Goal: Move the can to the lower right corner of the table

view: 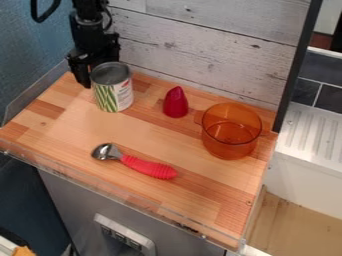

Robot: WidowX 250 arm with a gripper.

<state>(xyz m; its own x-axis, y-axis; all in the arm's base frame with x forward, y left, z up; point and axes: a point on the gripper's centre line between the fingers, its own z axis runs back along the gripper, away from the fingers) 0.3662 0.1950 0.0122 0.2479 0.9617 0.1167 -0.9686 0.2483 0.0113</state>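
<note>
At eleven o'clock on the wooden tabletop (pixel 157 130), taking its middle as the clock's centre, stands the can (pixel 113 90), upright, with a grey top and green stripes on its label. The black gripper (pixel 93 57) hangs down just beside it, towards the can's ten o'clock. The claw is wide open – whether it has hold of the can, I cannot tell. The lower right corner lies near five o'clock, well apart from the can.

A dark red cone-shaped thing (pixel 176 103) stands upright at one o'clock, between the can and a see-through orange pot (pixel 230 142) near the three o'clock edge. Below the middle lies a spoon (pixel 143 166) – its metal bowl points to ten o'clock, its ridged red handle to four. Whitewashed boards (pixel 207 45) rise behind, at twelve.
</note>
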